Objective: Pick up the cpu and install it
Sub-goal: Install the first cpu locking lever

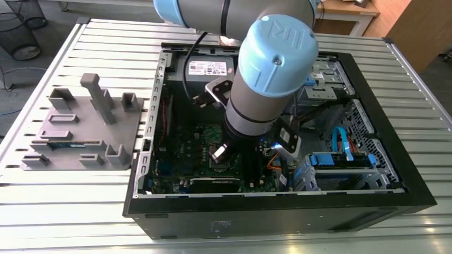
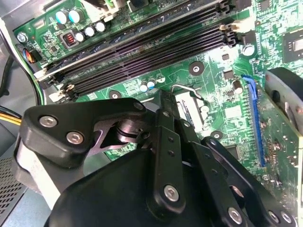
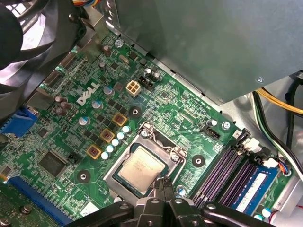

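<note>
First wrist view tells most of it. The gripper (image 3: 164, 185) hangs right at the edge of the socket (image 3: 162, 142), its two fingers (image 3: 159, 190) pressed together with nothing pinched between them, as far as I can see. The cpu (image 3: 141, 169) lies flat inside the socket, shiny lid up and square to the frame. The fingertips sit just beside its edge, maybe touching, can't say. So my read is the pick-up and the drop-in are done and the chip is seated. What I can't tell is whether the socket's metal clamp is latched over it, so the locking bit may be what's left.

Past the socket on the motherboard (image 3: 180, 109) is the bank of memory slots (image 3: 227, 165). The slot farthest from the socket holds a memory stick (image 3: 252, 187) with a blue label. Further out, a big grey metal box (image 3: 199, 42) overhangs the board.

From the exterior view, the whole lot sits in an open pc case (image 1: 282, 211) lying on its side. The arm (image 1: 268, 69) reaches down into it over the socket, and there's a drive bay (image 1: 346, 161) with blue cables to the exterior view's right of the socket. Well apart from the socket, outside the case, a grey parts holder (image 1: 71, 124) rests on the table (image 1: 56, 211). Something thin lies in one of its slots, too small to identify.
</note>
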Robot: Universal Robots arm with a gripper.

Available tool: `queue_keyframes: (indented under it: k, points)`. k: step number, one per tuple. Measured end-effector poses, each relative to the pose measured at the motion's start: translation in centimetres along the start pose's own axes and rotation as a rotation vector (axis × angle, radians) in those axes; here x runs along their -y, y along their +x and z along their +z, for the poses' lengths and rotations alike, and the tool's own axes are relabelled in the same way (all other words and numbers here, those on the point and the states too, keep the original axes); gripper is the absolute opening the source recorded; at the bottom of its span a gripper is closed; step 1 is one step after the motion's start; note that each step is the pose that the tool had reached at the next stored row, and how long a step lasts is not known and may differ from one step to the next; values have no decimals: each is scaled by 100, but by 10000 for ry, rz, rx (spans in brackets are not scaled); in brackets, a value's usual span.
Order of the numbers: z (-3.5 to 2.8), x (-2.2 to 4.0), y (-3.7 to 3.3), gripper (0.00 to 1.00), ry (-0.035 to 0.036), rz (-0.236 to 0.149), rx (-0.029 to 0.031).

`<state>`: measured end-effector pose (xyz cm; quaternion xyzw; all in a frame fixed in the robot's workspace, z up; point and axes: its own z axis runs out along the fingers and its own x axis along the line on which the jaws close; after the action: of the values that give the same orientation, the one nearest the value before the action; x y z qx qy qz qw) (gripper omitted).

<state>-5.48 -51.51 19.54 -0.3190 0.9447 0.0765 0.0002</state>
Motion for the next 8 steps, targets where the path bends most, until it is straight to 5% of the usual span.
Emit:
queue_keyframes:
  k: [8]
  points:
    - [45,38,26,11,-124,-2,95]
